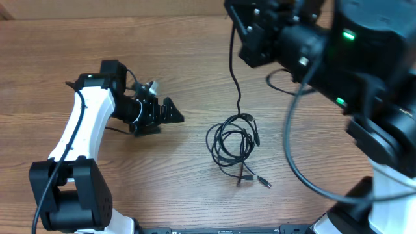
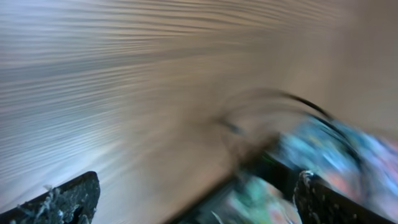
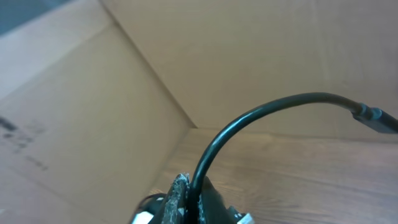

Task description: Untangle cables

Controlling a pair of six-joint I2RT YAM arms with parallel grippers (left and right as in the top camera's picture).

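Cables (image 1: 233,140), centre frame: light, limp, snag-prone coil. Right hand (image 3: 185,190) pinches one strand; left hand (image 1: 170,112) spread. Best hold: free plug ends (image 1: 265,184).

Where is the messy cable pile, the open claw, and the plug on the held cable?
cable pile (image 1: 246,140): overhead view, middle of the tangled loops.
left gripper (image 1: 174,110): overhead view, between its open fingertips.
plug (image 3: 376,118): right wrist view, the plug's dark body.
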